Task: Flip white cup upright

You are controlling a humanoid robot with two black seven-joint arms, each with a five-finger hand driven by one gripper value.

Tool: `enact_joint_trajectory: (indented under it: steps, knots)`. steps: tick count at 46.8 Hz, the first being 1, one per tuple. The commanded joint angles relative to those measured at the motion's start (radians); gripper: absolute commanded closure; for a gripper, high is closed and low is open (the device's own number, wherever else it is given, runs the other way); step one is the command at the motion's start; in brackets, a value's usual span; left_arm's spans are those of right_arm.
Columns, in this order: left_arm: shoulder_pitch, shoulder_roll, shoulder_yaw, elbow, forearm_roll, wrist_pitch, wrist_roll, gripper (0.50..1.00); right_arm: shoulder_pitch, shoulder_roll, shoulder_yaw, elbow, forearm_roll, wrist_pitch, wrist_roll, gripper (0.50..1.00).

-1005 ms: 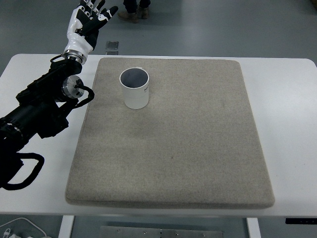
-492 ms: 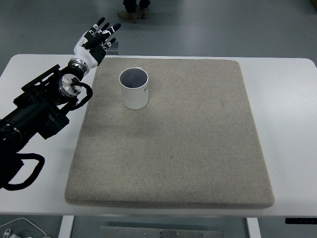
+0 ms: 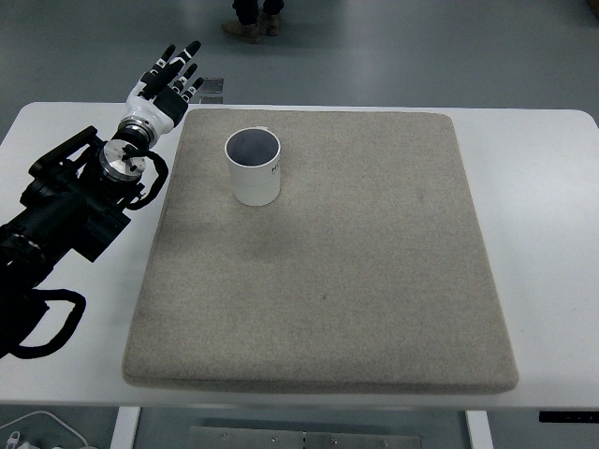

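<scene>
From my seat the white cup [image 3: 255,166] stands mouth up on the grey felt mat [image 3: 328,281], in the mat's far-left part, its dark inside open to the camera, so I judge the flip itself is done and what is in hand is the clearing away. The left robot hand [image 3: 167,82] sits off the mat at the far-left corner of the white bench [image 3: 538,215], fingers [image 3: 183,58] spread and straight, holding nothing, well apart from the cup. The black arm runs back from it to the picture's left edge. No right arm shows anywhere. If I were to call the next move, it asks for little: bring the left arm to rest clear of the mat without sweeping its fingers toward the cup, which would tip easily if clipped near the rim. There is a small dark mark of print on the cup's side facing right, but it is too small for me to read, and I can make out no brand. At the top edge a person's shoes [image 3: 253,26] stand on the grey floor beyond the bench.
</scene>
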Motion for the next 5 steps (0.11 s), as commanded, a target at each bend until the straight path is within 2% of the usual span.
enact_joint_trajectory:
  steps: [1, 5]
  knots:
    - [0.003, -0.016, -0.004, 0.001, -0.002, -0.001, 0.0, 0.501, -0.001, 0.0, 0.0, 0.0, 0.001, 0.0, 0.0, 0.57]
    - [0.005, -0.018, -0.004, 0.001, -0.002, -0.001, -0.001, 0.501, 0.001, 0.0, 0.0, 0.0, 0.001, -0.001, 0.0, 0.57]
